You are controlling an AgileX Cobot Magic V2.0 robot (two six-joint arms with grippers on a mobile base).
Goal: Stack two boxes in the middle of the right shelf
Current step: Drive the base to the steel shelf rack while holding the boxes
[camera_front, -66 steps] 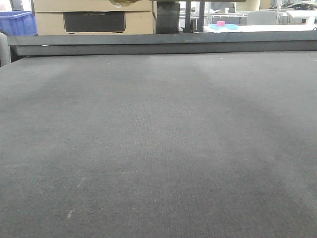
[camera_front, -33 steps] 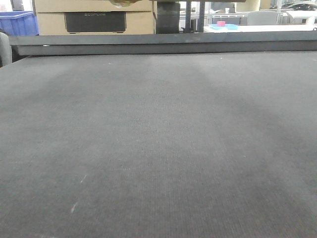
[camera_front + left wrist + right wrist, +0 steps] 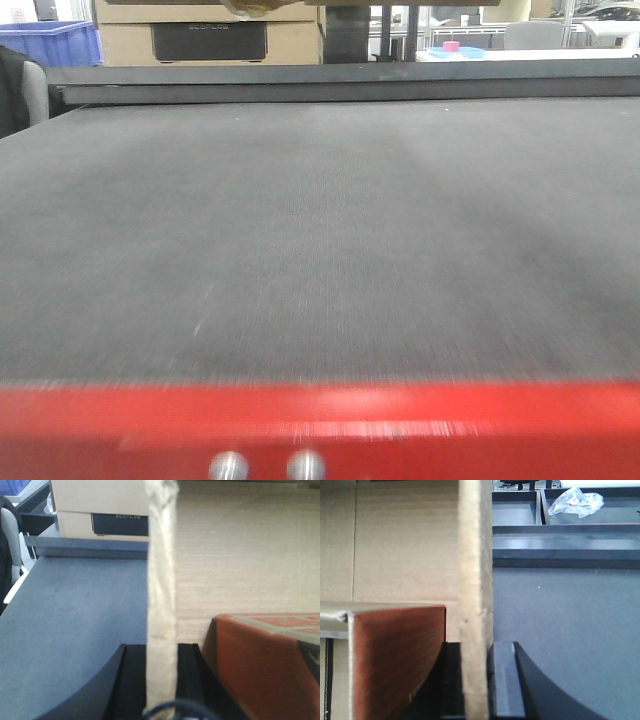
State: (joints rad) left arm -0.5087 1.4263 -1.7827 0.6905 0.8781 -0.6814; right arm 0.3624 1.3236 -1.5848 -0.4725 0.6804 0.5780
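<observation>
My left gripper and right gripper each clench an upright wall of the box, body between them: frame-right on left wrist, frame-left on right.

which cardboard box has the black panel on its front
The far box, beyond the grey table, shows a black panel. The near box, clamped at its edges by the left gripper and right gripper, is plain brown.
</observation>
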